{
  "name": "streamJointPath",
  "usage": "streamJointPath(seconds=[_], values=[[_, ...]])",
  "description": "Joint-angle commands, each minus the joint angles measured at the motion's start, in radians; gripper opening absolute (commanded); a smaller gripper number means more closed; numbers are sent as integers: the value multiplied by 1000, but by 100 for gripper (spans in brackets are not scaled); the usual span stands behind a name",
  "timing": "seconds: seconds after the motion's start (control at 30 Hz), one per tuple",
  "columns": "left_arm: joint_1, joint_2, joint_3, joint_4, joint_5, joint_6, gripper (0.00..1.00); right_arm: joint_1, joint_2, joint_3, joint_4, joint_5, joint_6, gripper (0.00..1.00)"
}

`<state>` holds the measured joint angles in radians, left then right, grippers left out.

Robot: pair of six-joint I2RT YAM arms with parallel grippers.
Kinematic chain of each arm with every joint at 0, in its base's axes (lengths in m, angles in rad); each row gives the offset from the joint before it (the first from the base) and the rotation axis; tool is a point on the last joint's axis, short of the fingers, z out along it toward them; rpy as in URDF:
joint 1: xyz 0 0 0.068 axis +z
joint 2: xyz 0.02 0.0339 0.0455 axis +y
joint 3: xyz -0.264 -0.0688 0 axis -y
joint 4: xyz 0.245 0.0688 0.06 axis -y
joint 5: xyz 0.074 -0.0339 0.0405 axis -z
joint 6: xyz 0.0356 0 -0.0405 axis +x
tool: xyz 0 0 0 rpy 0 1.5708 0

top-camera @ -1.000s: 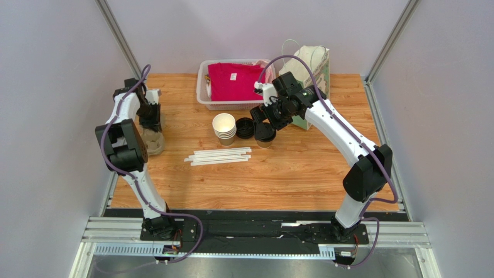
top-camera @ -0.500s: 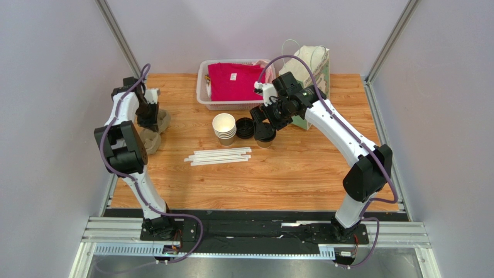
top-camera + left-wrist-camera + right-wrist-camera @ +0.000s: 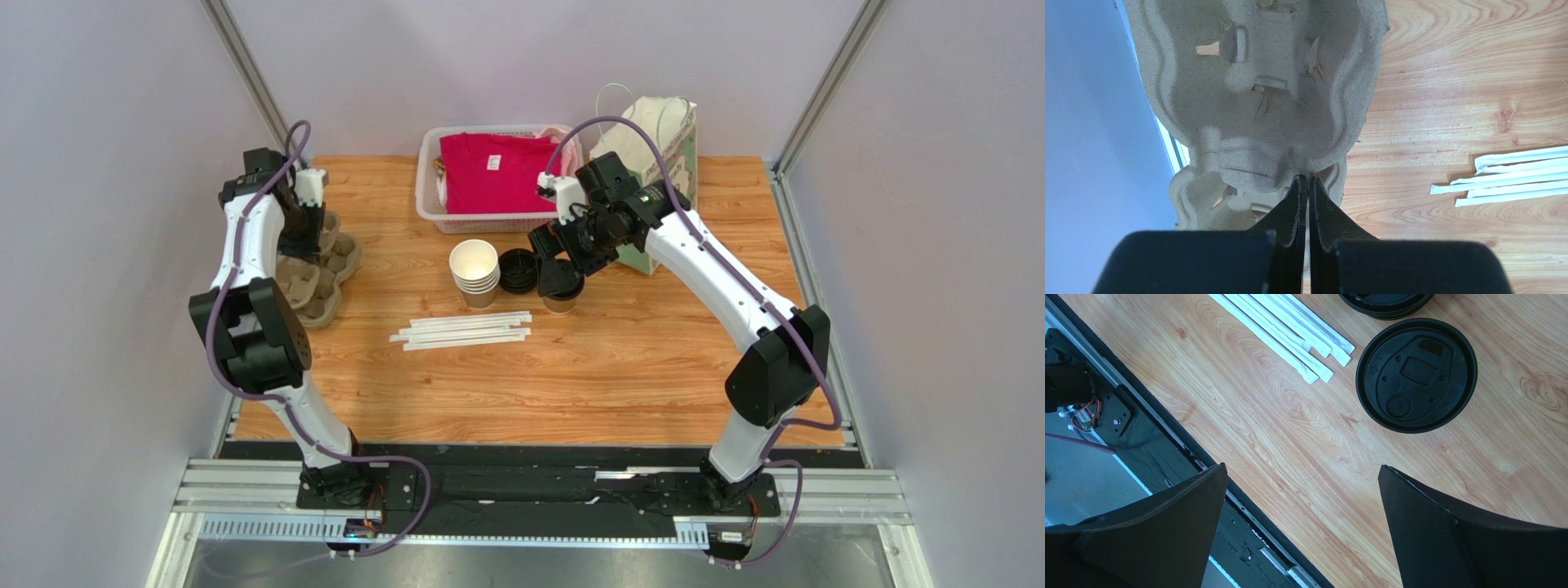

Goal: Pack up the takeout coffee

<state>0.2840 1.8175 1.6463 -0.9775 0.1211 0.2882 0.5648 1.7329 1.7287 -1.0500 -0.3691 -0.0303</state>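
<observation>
The takeout coffee (image 3: 561, 283), a tan cup under a round black lid (image 3: 1416, 373), stands on the table right of the spare lids. My right gripper (image 3: 567, 254) hovers just above it, open (image 3: 1303, 467), with nothing between its fingers. At the far left my left gripper (image 3: 299, 228) is shut (image 3: 1309, 178) on the rim of a brown pulp cup carrier (image 3: 1266, 92). That carrier (image 3: 334, 254) is tilted up off a second carrier (image 3: 306, 295) lying beneath it.
A stack of nested paper cups (image 3: 475, 272) and a pile of black lids (image 3: 518, 271) stand mid-table. Wrapped white straws (image 3: 464, 331) lie in front. A white basket (image 3: 428, 196) with pink cloth and a paper bag (image 3: 664, 145) are at the back.
My left gripper has shut on the carrier's rim and pulled it up and toward the back. The right arm has not moved.
</observation>
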Motion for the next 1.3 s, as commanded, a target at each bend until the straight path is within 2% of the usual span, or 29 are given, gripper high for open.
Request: streamJointPath(seconds=[0.0, 0.13, 0.27, 0.43, 0.57, 0.67, 0.83, 0.93, 1.03, 1.27], values=[[-9, -118, 0, -4, 35, 54, 0, 1, -29, 15, 27, -8, 6, 100], [-63, -248, -69, -24, 58, 115, 0, 0, -36, 22, 21, -1, -3, 100], [-126, -383, -132, -159, 104, 132, 0, 0, -53, 17, 16, 7, -14, 100], [-149, -457, -333, -247, 147, 150, 0, -2, -84, -4, 15, 18, -23, 100], [-151, -463, -485, -196, 131, 155, 0, -9, -108, -12, 15, 22, -36, 100], [-151, -425, -510, -118, 68, 152, 0, -26, -121, 0, 7, 22, -46, 100], [-141, -306, -444, 42, -47, 163, 0, -95, -127, 48, -33, 9, -62, 100], [-129, -247, -372, 31, -15, 170, 0, -149, -131, 100, -68, -10, -85, 100], [-141, -279, -411, 31, 17, 184, 0, -204, -150, 147, -91, -25, -111, 100], [-146, -366, -624, 82, 26, 198, 0, -353, -197, 282, -87, -80, -102, 100]])
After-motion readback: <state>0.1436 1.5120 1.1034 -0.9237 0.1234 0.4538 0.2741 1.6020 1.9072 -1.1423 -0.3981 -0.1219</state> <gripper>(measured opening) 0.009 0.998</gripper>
